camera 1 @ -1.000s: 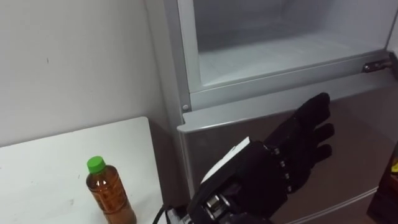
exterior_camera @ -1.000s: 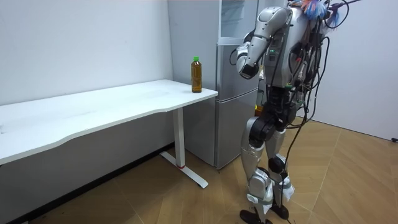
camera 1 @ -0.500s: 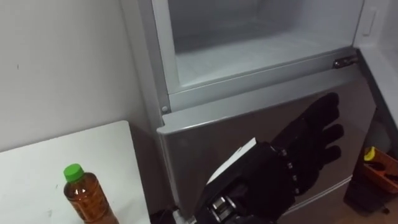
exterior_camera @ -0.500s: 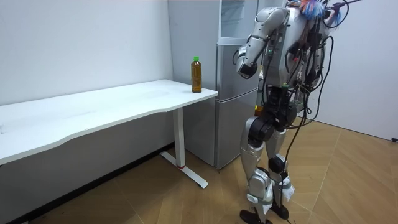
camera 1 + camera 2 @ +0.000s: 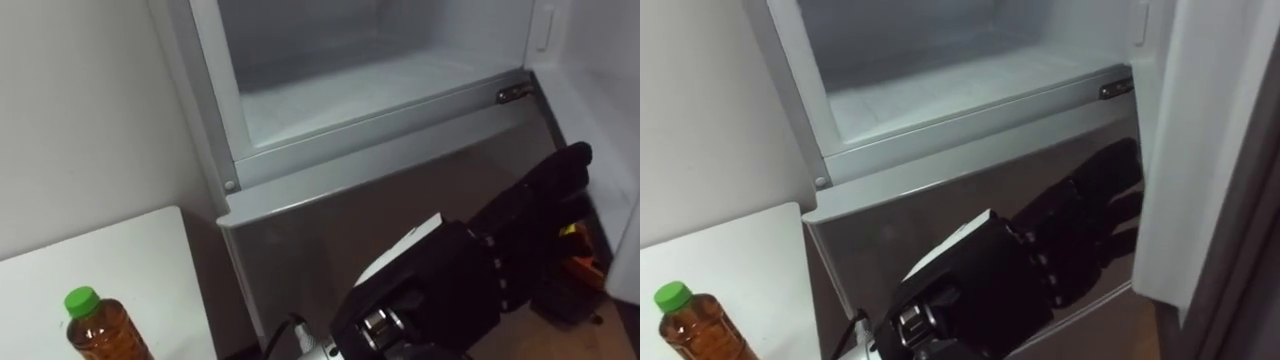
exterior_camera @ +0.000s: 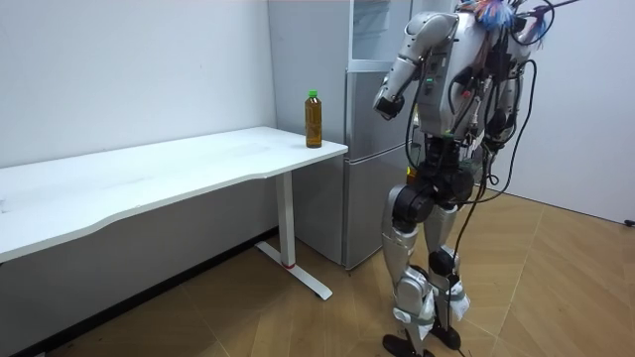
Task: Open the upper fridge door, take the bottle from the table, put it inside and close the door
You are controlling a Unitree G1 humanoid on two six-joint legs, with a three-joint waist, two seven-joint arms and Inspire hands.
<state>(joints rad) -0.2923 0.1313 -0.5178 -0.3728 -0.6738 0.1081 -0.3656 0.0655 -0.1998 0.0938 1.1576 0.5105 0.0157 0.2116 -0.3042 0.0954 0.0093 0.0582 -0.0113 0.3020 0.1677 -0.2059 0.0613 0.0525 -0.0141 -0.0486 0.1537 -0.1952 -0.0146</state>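
Note:
A bottle (image 5: 95, 328) of brown drink with a green cap stands upright at the corner of the white table (image 5: 130, 265), at my lower left; the room view shows the bottle (image 6: 314, 119) by the table's end nearest the fridge. The upper fridge compartment (image 5: 350, 85) stands open and bare, with a frosted white floor. My left hand (image 5: 525, 225) is open and holds nothing. It is raised in front of the grey lower fridge door (image 5: 320, 235), below the open compartment and well to the right of the bottle. The room view has this left hand (image 6: 382, 102) at chest height, close to the fridge.
The open upper fridge door (image 5: 1205, 150) stands white at the right edge. A white wall (image 5: 80, 120) rises behind the table. I stand upright on a wooden floor (image 6: 556, 288), facing the fridge, with the long table (image 6: 179, 169) to my left.
The camera has turned right, so the bottle and fridge sit further left in the picture. My left hand has stayed open and moved right in front of the lower door, rising slightly.

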